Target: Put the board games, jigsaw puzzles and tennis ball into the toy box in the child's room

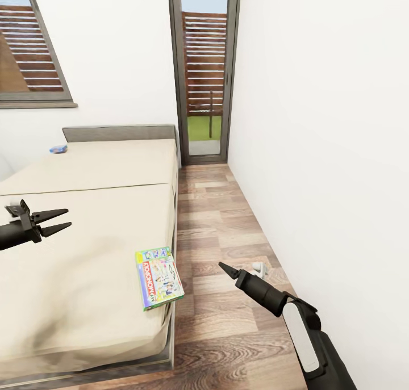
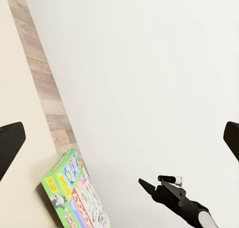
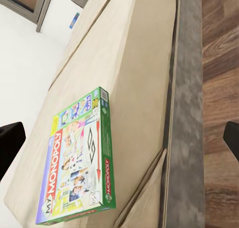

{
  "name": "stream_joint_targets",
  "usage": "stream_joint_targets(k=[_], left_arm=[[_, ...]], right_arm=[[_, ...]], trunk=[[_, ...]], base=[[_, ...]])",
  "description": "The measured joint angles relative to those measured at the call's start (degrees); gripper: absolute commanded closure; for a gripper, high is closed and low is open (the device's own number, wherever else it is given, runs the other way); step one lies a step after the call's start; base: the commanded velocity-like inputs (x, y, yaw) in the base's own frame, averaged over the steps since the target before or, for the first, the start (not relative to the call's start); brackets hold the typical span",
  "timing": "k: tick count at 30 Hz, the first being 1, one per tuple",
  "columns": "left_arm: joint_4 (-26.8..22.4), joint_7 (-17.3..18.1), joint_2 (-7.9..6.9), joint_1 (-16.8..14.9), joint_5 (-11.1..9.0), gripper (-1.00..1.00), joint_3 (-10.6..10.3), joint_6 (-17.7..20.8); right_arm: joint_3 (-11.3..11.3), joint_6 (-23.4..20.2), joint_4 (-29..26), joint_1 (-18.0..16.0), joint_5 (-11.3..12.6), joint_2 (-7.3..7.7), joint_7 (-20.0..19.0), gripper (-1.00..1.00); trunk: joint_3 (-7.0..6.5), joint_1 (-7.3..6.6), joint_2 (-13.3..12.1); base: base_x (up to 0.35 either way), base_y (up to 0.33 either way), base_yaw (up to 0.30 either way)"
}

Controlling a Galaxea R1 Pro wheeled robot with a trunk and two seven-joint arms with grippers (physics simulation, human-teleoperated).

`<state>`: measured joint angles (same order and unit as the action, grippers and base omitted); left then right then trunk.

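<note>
A green board game (image 1: 159,277) lies flat at the right edge of the bed (image 1: 85,174), near its foot; it reads MONOPOLY in the right wrist view (image 3: 79,161) and also shows in the left wrist view (image 2: 74,198). A small blue board game (image 1: 58,149) rests far off by the grey headboard (image 1: 119,133). My left gripper (image 1: 59,219) hovers open over the mattress, left of the green box. My right gripper (image 1: 227,269) hangs over the floor just right of that box, its fingers (image 3: 10,148) spread wide apart and empty. The toy box and table are out of view.
A narrow strip of wooden floor (image 1: 227,237) runs between the bed and the white wall on the right to a glass door (image 1: 204,78) at the back. A small pale part sits on my right gripper. A window (image 1: 34,49) is at the left.
</note>
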<state>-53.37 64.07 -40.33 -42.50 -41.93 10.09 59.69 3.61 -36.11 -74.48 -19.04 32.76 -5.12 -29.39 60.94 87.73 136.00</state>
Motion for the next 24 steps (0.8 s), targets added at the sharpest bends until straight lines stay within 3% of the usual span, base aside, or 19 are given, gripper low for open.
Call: stream_joint_targets(k=[24], left_arm=[[0.0, 0.0, 0.0, 0.0, -0.1, -1.0, 0.0, 0.0]], right_arm=[[0.0, 0.0, 0.1, 0.0, 0.0, 0.0, 0.0, -1.0]], trunk=[[0.0, 0.0, 0.0]], base=[[0.026, 0.03, 0.0]])
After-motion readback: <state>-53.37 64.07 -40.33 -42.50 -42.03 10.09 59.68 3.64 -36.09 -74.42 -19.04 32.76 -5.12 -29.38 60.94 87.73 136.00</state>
